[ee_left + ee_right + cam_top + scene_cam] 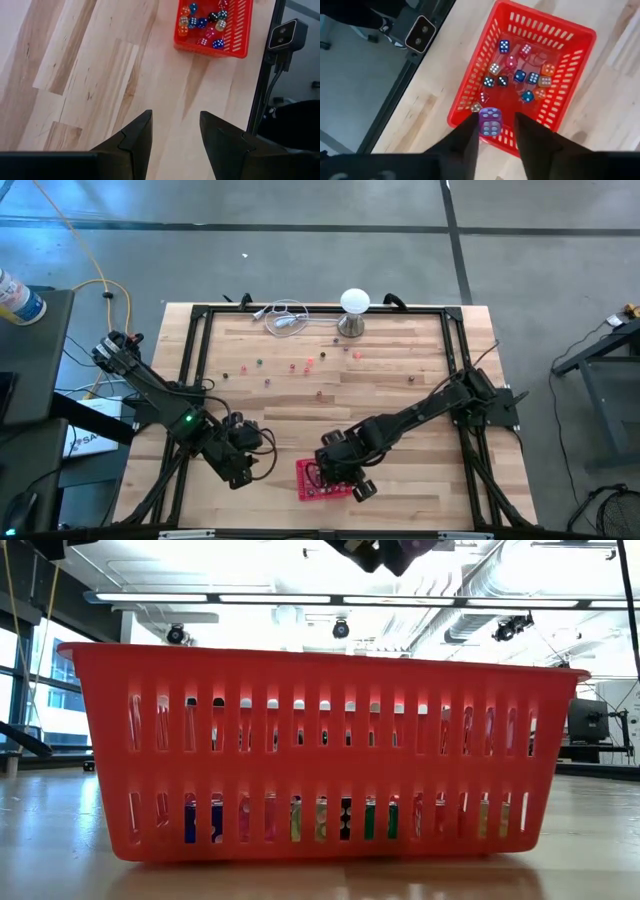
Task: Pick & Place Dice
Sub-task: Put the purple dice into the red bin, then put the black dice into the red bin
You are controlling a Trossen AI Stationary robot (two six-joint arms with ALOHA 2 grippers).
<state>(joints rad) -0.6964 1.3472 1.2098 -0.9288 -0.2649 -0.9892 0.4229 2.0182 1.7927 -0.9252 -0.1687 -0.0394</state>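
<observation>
A red mesh basket point(312, 483) stands near the table's near edge and holds several mixed-colour dice point(520, 75). It fills the low view point(330, 690). My right gripper point(497, 120) hangs over the basket's right end, open, with a purple die point(490, 123) between its fingertips. More dice point(300, 366) lie scattered across the far middle of the table. My left gripper point(175, 130) is open and empty over bare wood to the basket's left point(240, 465). My right gripper has the purple die point(490, 123) between its fingertips, close against one finger point(470, 135), with a clear gap to the other finger point(527, 132). The fingers point down over the basket. Whether the die still touches that finger I cannot tell.
A white ball-topped metal stand point(354, 310) and a coiled cable point(285, 315) sit at the table's far edge. A dark frame point(200, 360) runs round the table. A small camera point(285, 35) stands on the frame by the basket. Bare wood lies between the basket and the scattered dice.
</observation>
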